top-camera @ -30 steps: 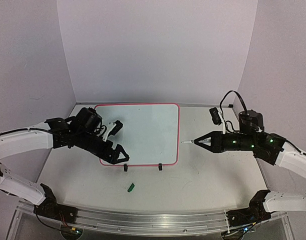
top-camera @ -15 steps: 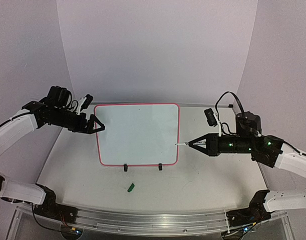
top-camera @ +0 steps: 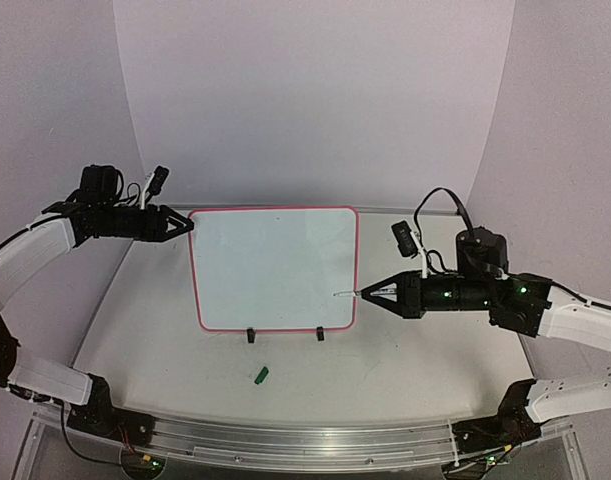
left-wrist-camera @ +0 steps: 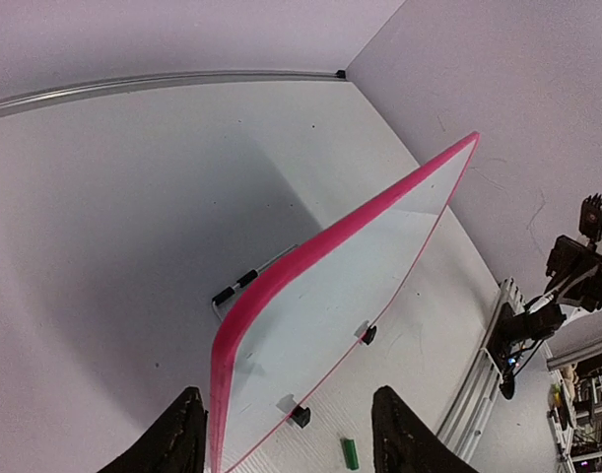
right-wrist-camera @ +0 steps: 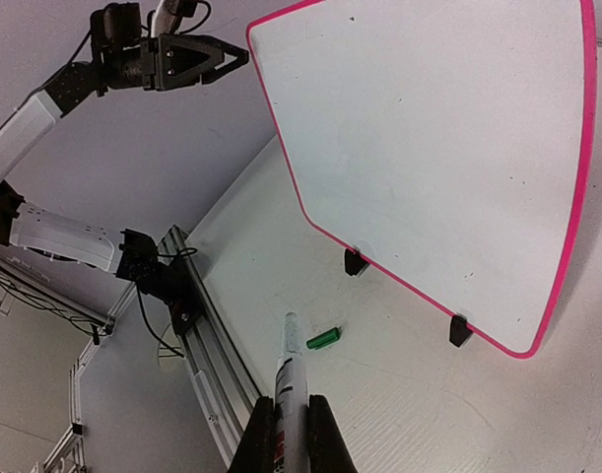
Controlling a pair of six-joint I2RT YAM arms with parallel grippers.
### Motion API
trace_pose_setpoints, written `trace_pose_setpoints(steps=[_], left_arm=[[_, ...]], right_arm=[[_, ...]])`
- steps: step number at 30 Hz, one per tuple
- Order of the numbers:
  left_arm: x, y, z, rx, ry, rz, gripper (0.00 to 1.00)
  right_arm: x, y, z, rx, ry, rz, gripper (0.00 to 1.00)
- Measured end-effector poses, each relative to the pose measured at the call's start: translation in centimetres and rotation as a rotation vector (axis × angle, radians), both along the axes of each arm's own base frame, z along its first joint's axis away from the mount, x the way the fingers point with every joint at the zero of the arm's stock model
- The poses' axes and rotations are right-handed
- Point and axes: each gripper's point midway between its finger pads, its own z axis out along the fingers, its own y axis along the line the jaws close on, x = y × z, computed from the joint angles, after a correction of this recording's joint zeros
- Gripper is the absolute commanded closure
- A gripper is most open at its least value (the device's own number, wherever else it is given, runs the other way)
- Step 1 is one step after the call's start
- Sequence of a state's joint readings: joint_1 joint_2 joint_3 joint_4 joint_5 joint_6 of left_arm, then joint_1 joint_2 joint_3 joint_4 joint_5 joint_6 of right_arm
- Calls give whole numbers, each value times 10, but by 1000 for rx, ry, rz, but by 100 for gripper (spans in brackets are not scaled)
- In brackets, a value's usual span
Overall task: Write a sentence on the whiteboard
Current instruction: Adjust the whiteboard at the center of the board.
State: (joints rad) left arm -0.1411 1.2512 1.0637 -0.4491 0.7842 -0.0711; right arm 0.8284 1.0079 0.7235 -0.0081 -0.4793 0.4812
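While right end effector [top-camera: 371,293] clamps marker [top-camera: 350,294], whiteboard [top-camera: 275,265] stands around middle of desk. Jaws parted, left end effector [top-camera: 185,225] sits beside its corner.

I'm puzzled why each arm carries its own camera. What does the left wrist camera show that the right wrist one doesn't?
Left wrist only: a thin wire prop behind the whiteboard. Right wrist only: the marker clamped in the right pincer, plus the left arm across the table. Both: the blank whiteboard, its black clip feet and a green cap lying in front.
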Motion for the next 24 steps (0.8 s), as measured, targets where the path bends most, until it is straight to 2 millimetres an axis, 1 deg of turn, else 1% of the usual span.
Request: trace_pose_setpoints(steps=[2,5,6,8,11,15,20,24], left_arm=[[6,-1,-1,-8,-15,-13,48],[16,0,-10,-7,-10,-18,53],[19,0,-14,-6,-4,-19,57],[23,0,-20,-7,6,-24,67],[24,-3,-23,-19,3,-50,78],[21,-7,-19,-42,-8,-85,81],[16,-9,-17,-50,-24,-122,89],[10,-11,-15,-61,-39,-151,92]], right_arm=[[-1,4,-2,-3,3,10,100],[-3,8,-5,-7,7,22,100],[-4,9,-6,-8,7,25,100],[-5,10,-6,-6,6,30,100],[-5,12,-3,3,-2,33,100],[-5,14,-1,12,-11,36,100],[-4,16,-4,7,-6,39,100],[-5,17,-4,7,-6,42,100]])
